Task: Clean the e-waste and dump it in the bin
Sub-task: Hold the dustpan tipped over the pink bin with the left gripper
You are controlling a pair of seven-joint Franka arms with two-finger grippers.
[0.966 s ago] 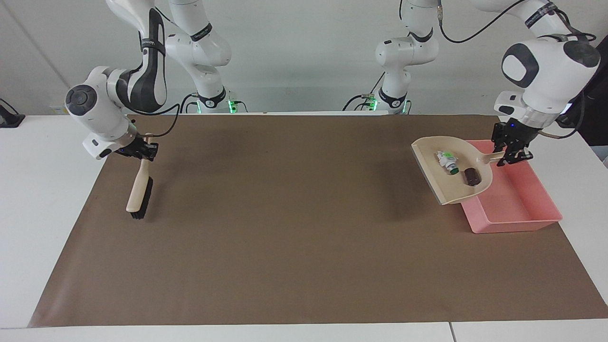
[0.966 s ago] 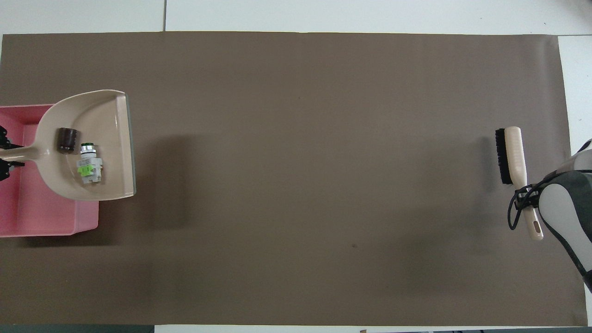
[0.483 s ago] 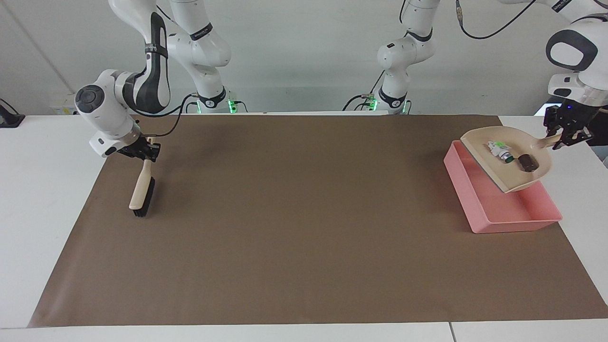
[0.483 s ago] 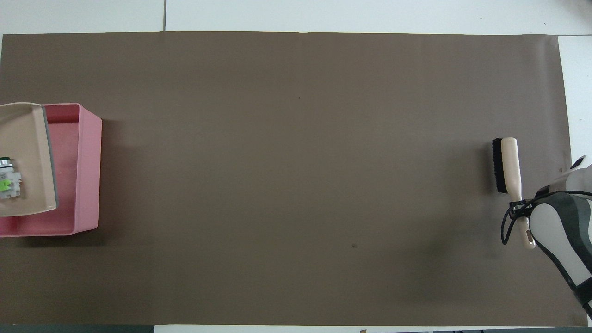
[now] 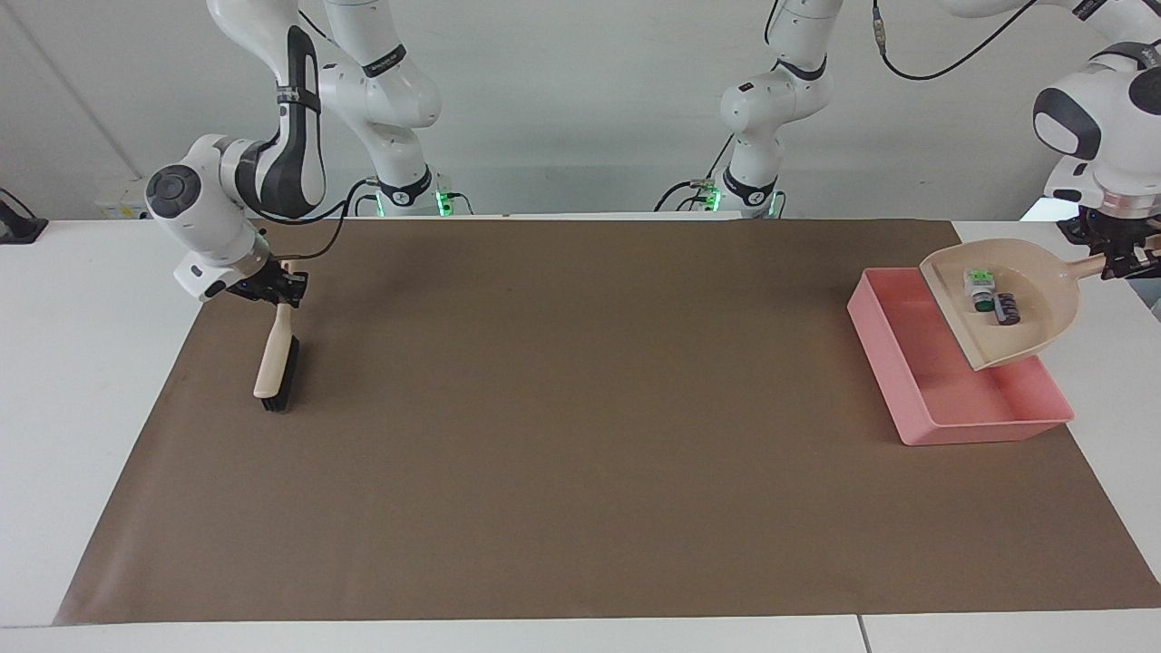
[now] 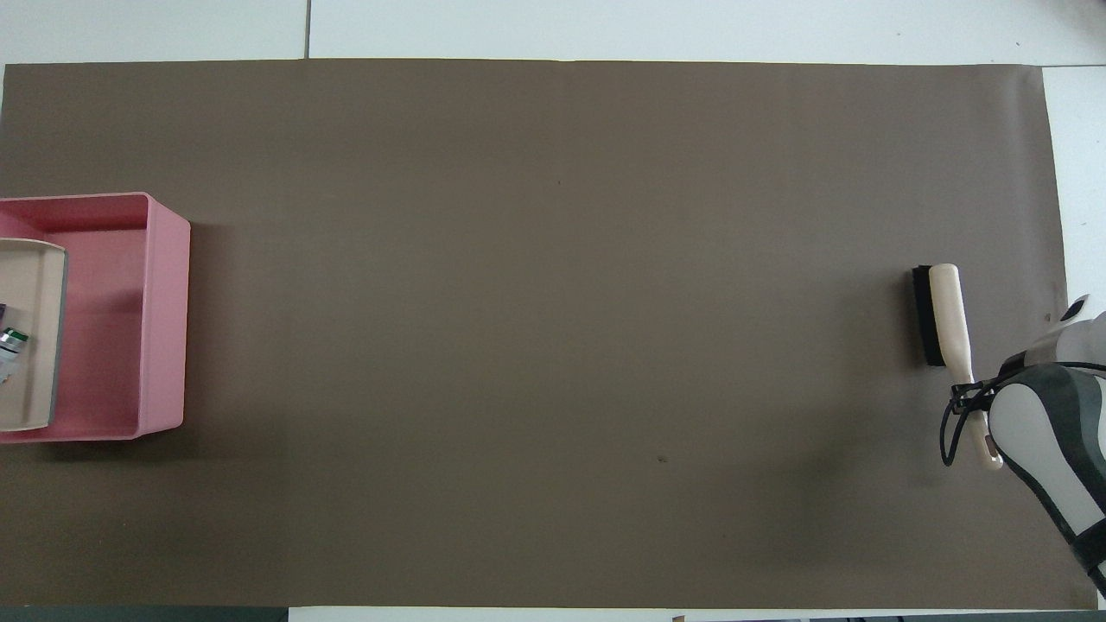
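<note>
Brown table mat spread across the white table, taken as the landmark. Pink bin at the mat's short edge toward the left arm's end. Beige dustpan raised and tilted over the bin, handle clamped in the left gripper. Brush nearly level at the mat's edge toward the right arm's end, bristles facing sideways, handle pinched by the right gripper. Inside the dustpan, e-waste: white piece with green end, dark cylinder touching it. No readable writing anywhere.
</note>
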